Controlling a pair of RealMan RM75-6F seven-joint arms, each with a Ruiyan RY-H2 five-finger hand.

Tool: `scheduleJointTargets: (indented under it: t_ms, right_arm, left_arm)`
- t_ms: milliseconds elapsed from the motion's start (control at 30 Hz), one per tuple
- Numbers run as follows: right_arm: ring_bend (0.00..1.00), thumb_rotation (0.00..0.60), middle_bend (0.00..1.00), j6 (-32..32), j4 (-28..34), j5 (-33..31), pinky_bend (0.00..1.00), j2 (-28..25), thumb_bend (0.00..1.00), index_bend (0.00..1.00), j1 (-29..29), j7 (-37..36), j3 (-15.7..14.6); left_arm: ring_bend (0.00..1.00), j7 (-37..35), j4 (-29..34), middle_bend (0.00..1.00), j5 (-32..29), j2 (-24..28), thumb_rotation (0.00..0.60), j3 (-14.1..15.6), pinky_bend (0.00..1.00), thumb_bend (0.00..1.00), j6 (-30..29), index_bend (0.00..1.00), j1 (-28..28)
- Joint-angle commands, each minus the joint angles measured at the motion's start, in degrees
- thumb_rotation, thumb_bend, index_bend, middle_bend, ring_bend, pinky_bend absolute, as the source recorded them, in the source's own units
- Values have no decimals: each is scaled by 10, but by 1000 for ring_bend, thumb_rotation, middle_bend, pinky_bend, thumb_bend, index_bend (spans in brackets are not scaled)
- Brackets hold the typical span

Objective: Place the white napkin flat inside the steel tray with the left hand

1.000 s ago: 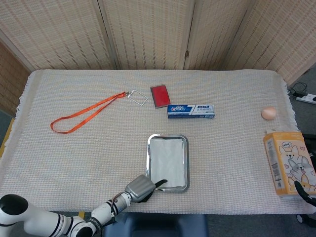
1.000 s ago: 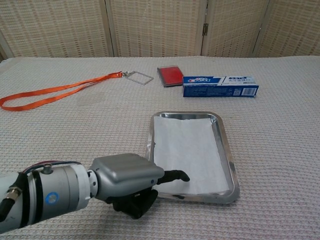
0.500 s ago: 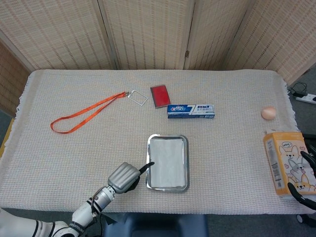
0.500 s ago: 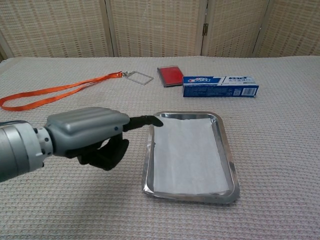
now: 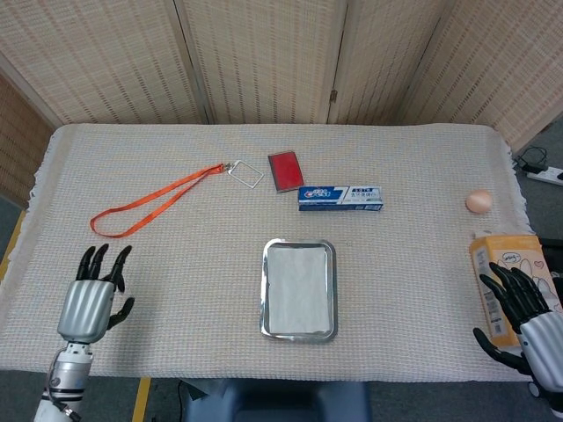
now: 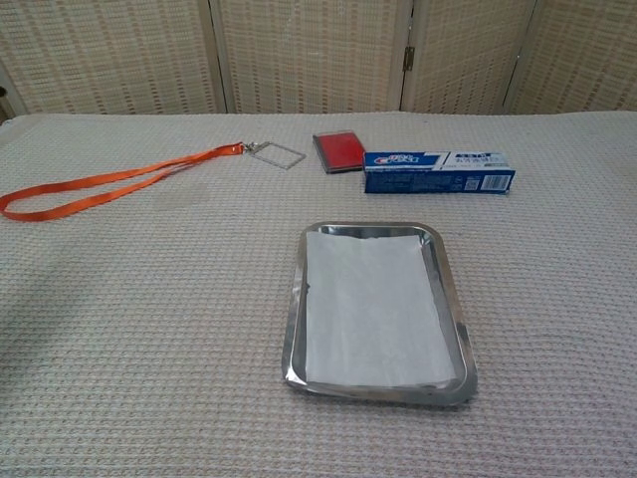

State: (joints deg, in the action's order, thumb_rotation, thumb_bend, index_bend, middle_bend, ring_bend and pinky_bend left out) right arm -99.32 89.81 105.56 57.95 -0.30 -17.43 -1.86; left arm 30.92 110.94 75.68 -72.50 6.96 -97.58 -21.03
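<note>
Your left hand (image 5: 88, 299) has pulled away from the tray to the table's near-left edge, fingers spread and empty; your right hand (image 5: 526, 316) hangs open too, beside the carton. The white napkin (image 6: 372, 309), thin and matte, lies flat inside the steel tray (image 6: 295, 329), a shiny rounded rectangle, so the placing looks done. Beyond sit the glossy toothpaste box (image 6: 439, 172) and the orange lanyard (image 6: 100, 183) on woven cloth.

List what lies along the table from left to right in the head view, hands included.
Left hand → orange lanyard → steel tray holding the white napkin → egg → right hand, in front of the orange carton.
</note>
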Motion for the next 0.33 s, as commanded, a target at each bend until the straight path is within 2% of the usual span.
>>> scheduleJointTargets:
  t_ms: [33, 100, 167, 333]
  right_arm:
    - [0, 600, 0, 19, 9, -2, 0, 11, 400, 0, 8, 24, -1]
    - [0, 600, 0, 32, 11, -4, 0, 14, 399, 0, 12, 32, -3]
    - [0, 600, 0, 40, 13, -5, 0, 16, 399, 0, 15, 39, -5]
    - [0, 600, 0, 53, 18, -9, 0, 21, 400, 0, 21, 55, -6]
  left_arm:
    - [0, -19, -2, 26, 28, 26, 600, 24, 0, 355, -80, 0, 82]
    - [0, -51, -18, 26, 47, 29, 600, 36, 0, 355, -94, 0, 109]
    - [0, -59, -31, 26, 45, 27, 600, 35, 0, 356, -102, 0, 126]
    - [0, -61, -40, 26, 66, 34, 600, 28, 0, 355, -75, 0, 132]
